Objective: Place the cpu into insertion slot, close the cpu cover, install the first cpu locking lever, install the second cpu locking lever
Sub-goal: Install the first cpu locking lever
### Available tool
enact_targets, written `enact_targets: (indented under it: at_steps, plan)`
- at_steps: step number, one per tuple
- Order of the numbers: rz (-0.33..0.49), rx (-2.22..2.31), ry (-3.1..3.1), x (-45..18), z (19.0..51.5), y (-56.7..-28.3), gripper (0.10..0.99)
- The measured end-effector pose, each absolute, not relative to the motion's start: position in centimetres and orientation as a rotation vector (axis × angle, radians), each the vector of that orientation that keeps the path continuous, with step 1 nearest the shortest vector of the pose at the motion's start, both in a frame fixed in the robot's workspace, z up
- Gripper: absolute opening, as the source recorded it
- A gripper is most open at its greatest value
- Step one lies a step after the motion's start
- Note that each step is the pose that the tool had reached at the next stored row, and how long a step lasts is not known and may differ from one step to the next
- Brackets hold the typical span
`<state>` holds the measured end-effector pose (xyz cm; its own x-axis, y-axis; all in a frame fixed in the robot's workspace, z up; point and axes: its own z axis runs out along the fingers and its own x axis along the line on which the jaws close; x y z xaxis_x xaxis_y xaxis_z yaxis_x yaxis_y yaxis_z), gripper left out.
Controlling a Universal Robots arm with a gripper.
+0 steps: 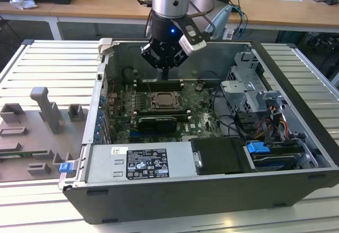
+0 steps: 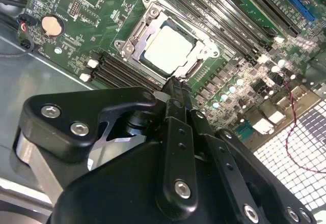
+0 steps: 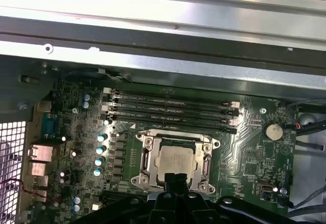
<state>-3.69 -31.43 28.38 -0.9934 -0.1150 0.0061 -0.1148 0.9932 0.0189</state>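
The cpu (image 3: 175, 160) lies flat in the insertion slot (image 3: 144, 179) on the green board, pale face up; it also shows in the second wrist view (image 2: 168, 48) and the exterior view (image 1: 160, 101). The cpu cover (image 3: 207, 159) lies down around the chip as a silvery frame (image 2: 136, 34). A thin wire lever (image 3: 133, 132) runs beside the slot; whether it is latched I cannot tell. My gripper (image 1: 165, 75) hangs above the board just behind the slot, shut with nothing in it; its black fingertips (image 2: 174, 85) meet near the slot's edge (image 3: 177, 179).
Long black memory slots (image 3: 170, 109) flank the socket. The open computer case has a steel wall (image 1: 108, 58), a power supply (image 1: 140, 161) in front, a drive cage (image 1: 249, 92) and loose cables (image 1: 275, 122) at the exterior view's right. A grey fixture (image 1: 45, 108) stands outside.
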Motion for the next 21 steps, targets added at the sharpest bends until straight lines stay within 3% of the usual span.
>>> enact_targets:
  at_steps: [21]
  plan:
    - [-0.029,0.191,-3.128,-4.51,28.16,-31.43,0.106]
